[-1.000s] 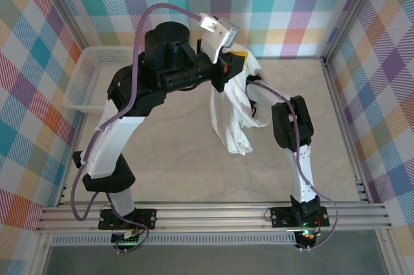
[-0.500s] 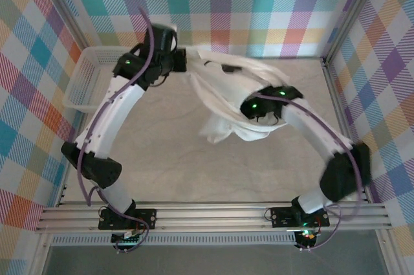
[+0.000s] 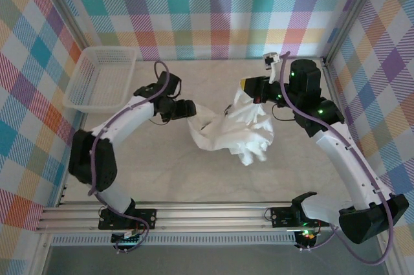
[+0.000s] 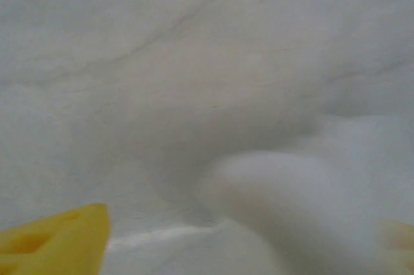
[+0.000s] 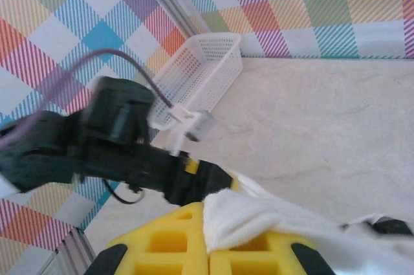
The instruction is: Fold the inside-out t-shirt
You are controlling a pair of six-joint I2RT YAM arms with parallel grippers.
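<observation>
Right gripper [image 3: 248, 86] is clenching a raised edge of the inside-out t-shirt [image 3: 236, 127], which is slumping crumpled on the desk [image 3: 162, 162], so the left gripper [image 3: 189, 108], gaping at its left side, should be seeking the matching corner before spreading it flat.

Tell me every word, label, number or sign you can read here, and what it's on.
No readable text anywhere in these pictures.
t-shirt: white, with black print partly showing in the folds; a small dark patch at its edge, perhaps a tag, is too small to read.
basket: plain white lattice, no label seen.
checked walls: coloured pattern, no writing.
</observation>
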